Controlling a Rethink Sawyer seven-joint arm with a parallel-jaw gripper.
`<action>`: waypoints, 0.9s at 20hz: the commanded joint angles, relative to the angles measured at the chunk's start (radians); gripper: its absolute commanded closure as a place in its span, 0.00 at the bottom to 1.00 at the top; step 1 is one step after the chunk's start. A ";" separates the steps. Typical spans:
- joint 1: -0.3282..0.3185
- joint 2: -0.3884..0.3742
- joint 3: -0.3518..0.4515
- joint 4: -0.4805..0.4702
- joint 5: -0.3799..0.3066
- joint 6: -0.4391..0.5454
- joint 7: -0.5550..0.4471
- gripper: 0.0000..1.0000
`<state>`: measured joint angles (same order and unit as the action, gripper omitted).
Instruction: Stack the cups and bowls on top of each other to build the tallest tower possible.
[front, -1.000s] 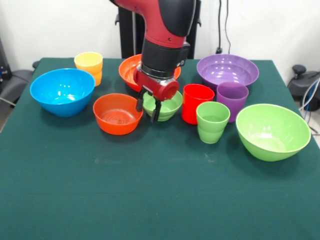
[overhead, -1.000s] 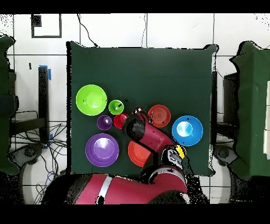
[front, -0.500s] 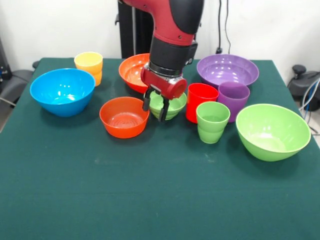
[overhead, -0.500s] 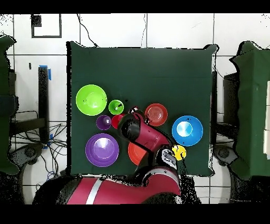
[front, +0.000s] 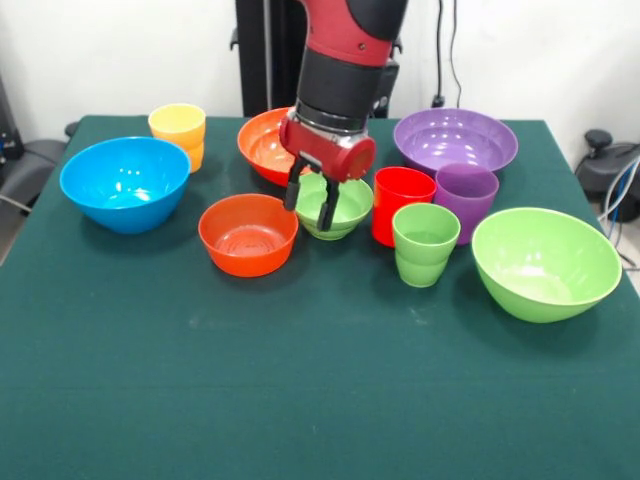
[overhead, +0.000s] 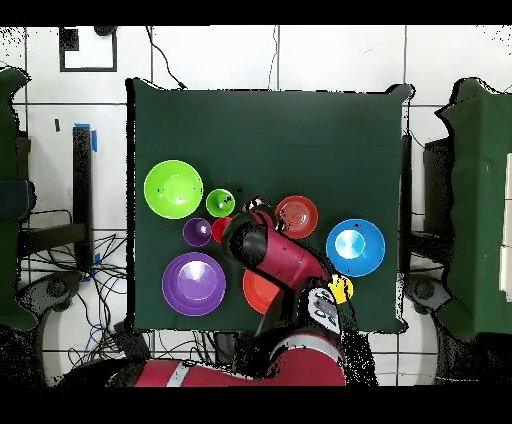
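Note:
My gripper (front: 310, 204) is open at the near-left rim of the small light-green bowl (front: 340, 205) at mid-table. The small orange-red bowl (front: 248, 235) sits just left of it. The red cup (front: 402, 200) stands right of it, then the purple cup (front: 464, 195) and the light-green cup (front: 425, 242). The yellow cup (front: 177, 130) stands far left at the back. No tower stands. In the overhead view the arm (overhead: 270, 250) hides the gripper and the small light-green bowl.
The blue bowl (front: 125, 182) is at the left, the large orange bowl (front: 260, 145) behind the gripper, the large purple bowl (front: 455, 138) at the back right, and the large light-green bowl (front: 545, 262) at the right. The green table (front: 300, 390) stretches to the front.
The gripper moved right and slightly up, and the small green bowl moved right. The orange-red bowl and the red cup shifted a little to the right.

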<state>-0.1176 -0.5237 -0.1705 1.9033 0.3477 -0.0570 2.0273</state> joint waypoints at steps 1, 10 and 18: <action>0.012 -0.060 -0.005 0.036 -0.067 0.169 0.062 0.00; -0.052 -0.071 0.068 0.081 -0.070 0.124 0.118 0.00; -0.001 -0.036 0.073 0.096 0.026 0.070 0.239 0.00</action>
<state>-0.1476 -0.6062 -0.2058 1.9327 0.3260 -0.0188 2.0282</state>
